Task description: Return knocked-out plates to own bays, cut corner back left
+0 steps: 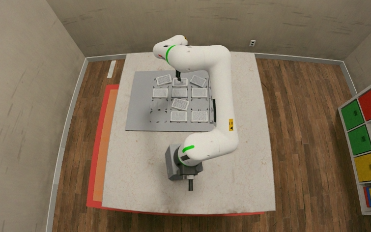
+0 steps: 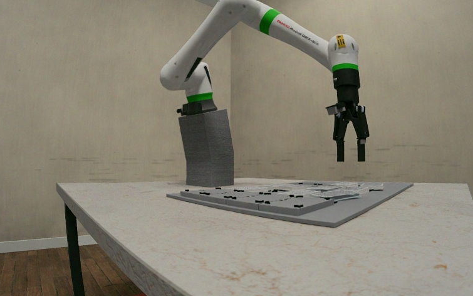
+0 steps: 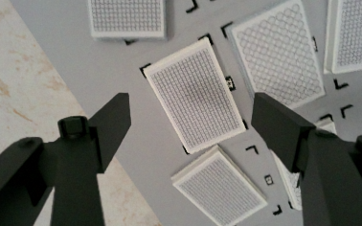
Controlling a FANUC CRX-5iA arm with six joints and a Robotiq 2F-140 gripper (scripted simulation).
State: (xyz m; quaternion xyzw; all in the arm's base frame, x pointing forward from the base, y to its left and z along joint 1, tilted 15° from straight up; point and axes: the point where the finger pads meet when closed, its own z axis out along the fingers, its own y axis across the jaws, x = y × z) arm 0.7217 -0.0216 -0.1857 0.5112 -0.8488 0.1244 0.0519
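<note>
The grey deck (image 1: 140, 115) (image 2: 341, 216) (image 3: 101, 62) lies on the table. Three sealed 384-well plates lie askew. One (image 1: 163, 79) (image 3: 220, 192) is at bay 41, one (image 1: 198, 80) (image 3: 126, 16) at bay 43 and one (image 1: 180, 104) (image 3: 359, 33) at bay 22. The plate in bay 42 (image 1: 183, 82) (image 3: 196, 91) sits square in its corner pieces. My gripper (image 1: 178, 77) (image 2: 348, 160) (image 3: 192, 108) hangs high above bay 42. Its fingers are partly open and empty, and turned at an angle to the deck's rows.
96-well plates sit square in row 3 (image 1: 179, 92) (image 3: 278, 53) and in bays 12 (image 1: 178, 116) and 13 (image 1: 199, 116). The arm's grey base (image 1: 178, 167) stands in front of the deck. The marble table edge (image 3: 10, 96) runs just behind row 4.
</note>
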